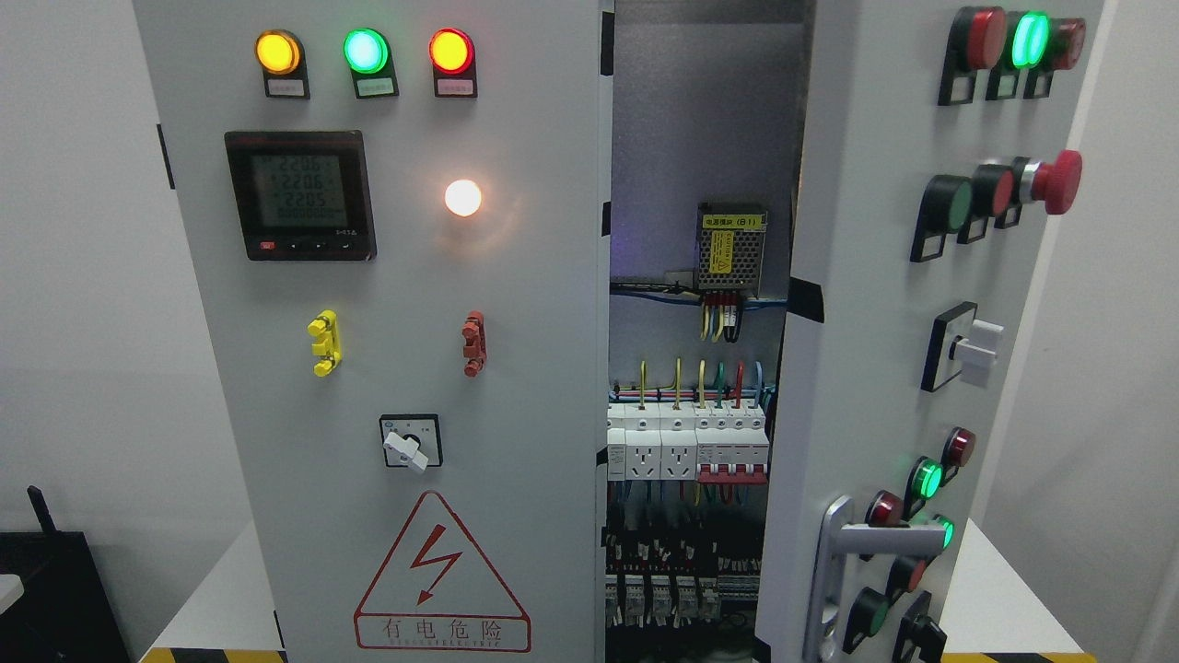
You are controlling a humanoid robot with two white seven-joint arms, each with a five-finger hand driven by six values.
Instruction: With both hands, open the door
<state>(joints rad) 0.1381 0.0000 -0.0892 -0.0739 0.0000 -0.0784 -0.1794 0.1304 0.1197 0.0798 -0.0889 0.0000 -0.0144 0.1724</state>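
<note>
A grey electrical cabinet fills the head view. Its left door is shut and faces me, carrying three lit lamps, a digital meter, a rotary switch and a red hazard triangle. The right door is swung outward at an angle, leaving a gap in the middle. Its silver lever handle sits at the lower edge, among buttons and lamps. Through the gap I see a power supply, coloured wires and a row of breakers. Neither of my hands shows.
The cabinet stands on a white table with yellow-black tape at its front edge. A black object sits at the lower left. White walls flank the cabinet on both sides.
</note>
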